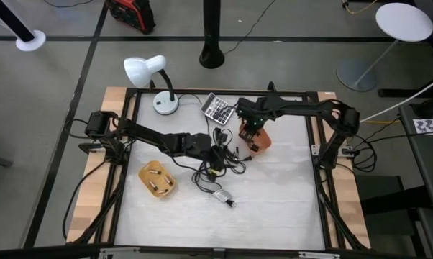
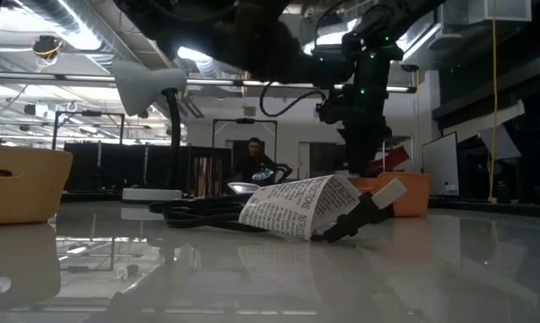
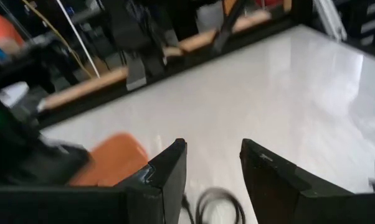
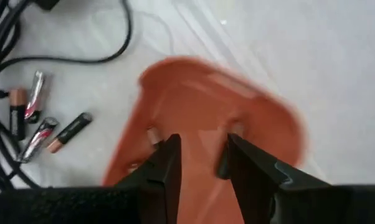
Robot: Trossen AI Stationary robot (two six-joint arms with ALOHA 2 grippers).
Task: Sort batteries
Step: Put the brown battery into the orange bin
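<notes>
Right hand [image 4: 202, 158] over orange bin [image 4: 262, 118]; batteries [image 4: 44, 127] beside.

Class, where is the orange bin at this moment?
In the high view, the orange bin sits right of centre, beneath the right end effector, just below the calculator.

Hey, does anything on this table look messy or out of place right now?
Yes. A tangle of black cables sprawls across the middle of the table, and four loose batteries lie on the bare tabletop among them, beside the orange bin rather than in it. The right end effector hovers open over that bin.
</notes>
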